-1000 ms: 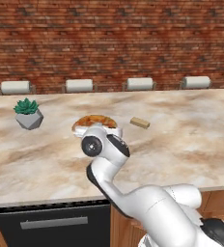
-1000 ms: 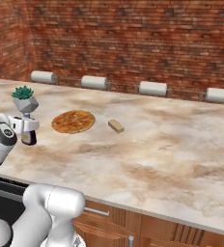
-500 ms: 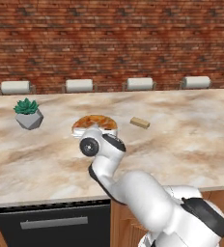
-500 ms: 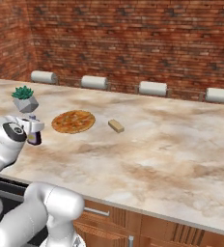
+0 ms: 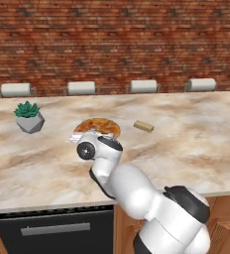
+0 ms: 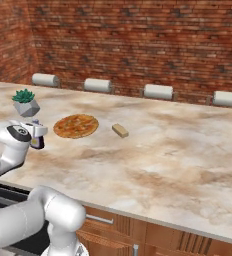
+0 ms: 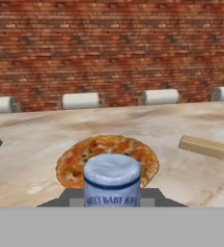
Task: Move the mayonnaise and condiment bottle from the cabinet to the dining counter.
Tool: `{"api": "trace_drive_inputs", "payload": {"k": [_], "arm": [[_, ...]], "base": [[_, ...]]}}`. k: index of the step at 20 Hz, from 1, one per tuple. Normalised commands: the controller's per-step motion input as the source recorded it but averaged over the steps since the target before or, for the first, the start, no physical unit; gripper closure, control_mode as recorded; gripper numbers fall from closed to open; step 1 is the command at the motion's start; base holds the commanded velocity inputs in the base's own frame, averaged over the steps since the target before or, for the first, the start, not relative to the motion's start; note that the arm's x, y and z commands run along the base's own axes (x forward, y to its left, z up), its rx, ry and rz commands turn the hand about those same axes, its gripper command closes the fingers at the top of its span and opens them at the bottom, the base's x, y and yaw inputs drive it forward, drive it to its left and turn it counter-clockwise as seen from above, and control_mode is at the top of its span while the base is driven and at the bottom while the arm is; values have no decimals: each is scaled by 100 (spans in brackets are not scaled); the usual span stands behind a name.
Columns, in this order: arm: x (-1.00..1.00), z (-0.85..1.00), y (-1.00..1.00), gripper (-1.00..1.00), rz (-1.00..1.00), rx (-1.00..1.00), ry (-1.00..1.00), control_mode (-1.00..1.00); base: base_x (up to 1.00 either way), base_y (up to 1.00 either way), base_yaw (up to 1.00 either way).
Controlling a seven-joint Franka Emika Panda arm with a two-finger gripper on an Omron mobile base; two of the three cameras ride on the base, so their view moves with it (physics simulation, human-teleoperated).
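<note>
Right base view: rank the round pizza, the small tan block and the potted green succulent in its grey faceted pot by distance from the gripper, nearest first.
Gripper, shut on the condiment bottle, sits at the counter's left.
1. Round pizza: just to its right.
2. Green succulent in a grey faceted pot: beyond it, toward the brick wall; not far behind the pizza.
3. Small tan block: farthest, right of the pizza.

A red brick wall (image 5: 117, 44) runs the full width of the room behind a long counter, turning a corner at the left in the right base view. Four pale stool backs (image 5: 81, 88) line the far edge of the counter, spaced evenly against the brick. Below the near edge sit wooden cabinet fronts (image 6: 153, 239) with grey handles and, to the left, a dark oven front (image 5: 52, 230) with a grey bar handle. Light falls evenly, without strong shadows.
</note>
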Motion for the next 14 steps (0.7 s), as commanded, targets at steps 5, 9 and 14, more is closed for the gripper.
{"api": "trace_drive_inputs", "payload": {"k": [5, 9, 14], "arm": [[27, -21, 14, 100, 0, 0, 0, -100], [16, -23, 8, 100, 0, 0, -3, -100], [15, -24, 9, 100, 0, 0, -4, -100]], "base": [[0, 0, 0], [0, 0, 0], [0, 0, 0]]}}
